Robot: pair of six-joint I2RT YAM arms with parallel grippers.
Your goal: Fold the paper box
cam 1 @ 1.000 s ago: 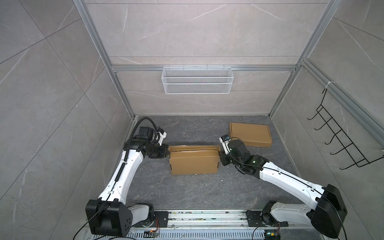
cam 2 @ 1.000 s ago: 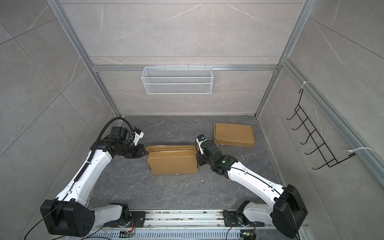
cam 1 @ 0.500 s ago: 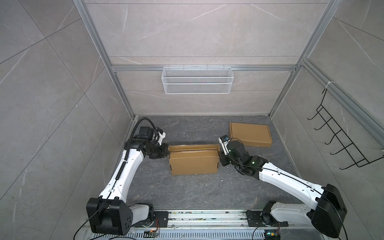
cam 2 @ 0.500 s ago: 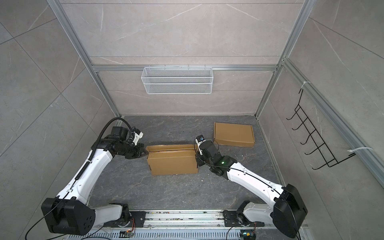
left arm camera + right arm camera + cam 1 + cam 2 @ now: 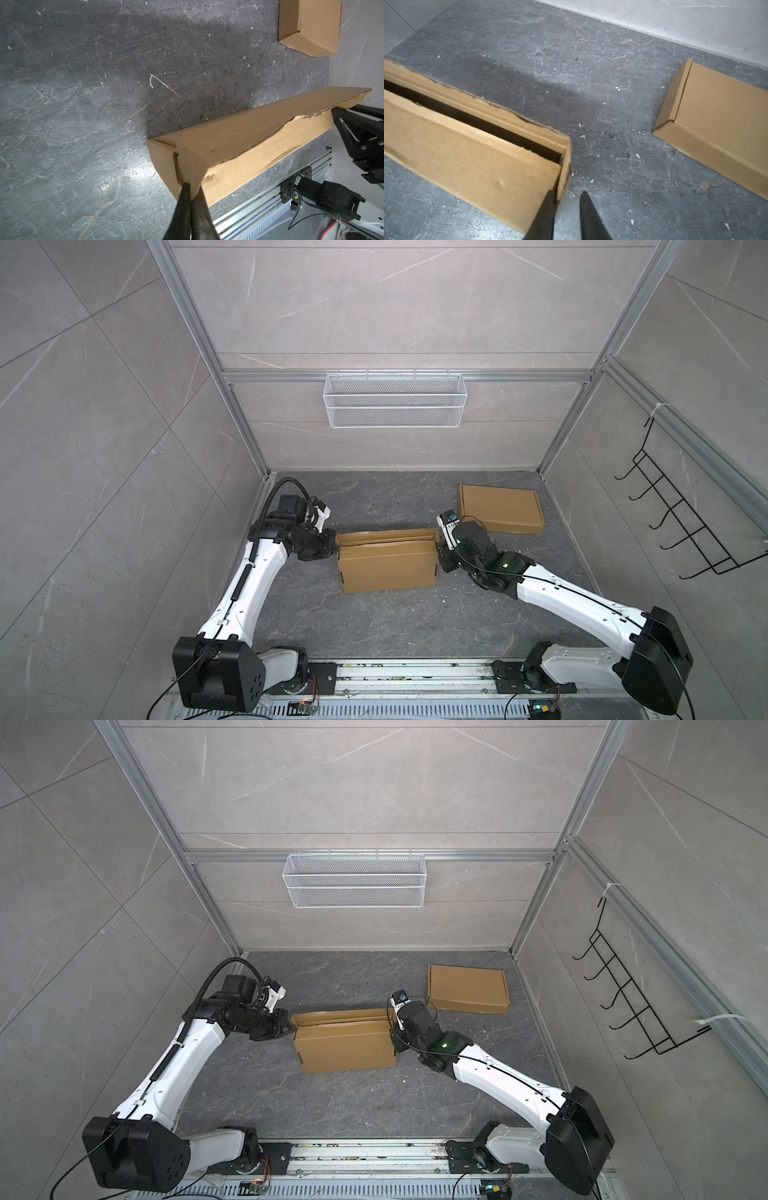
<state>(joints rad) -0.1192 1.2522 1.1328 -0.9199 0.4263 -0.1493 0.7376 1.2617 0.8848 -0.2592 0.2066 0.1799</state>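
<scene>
Though part-open — paper box [image 5: 386, 568] lengthwise left-to-right

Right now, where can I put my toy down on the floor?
Two bare patches: the floor between the open box and the rail, and the stretch behind that box up to the back wall, left of the closed box. It is crowded at both ends of the open box, where the left arm and right arm reach in.
</scene>
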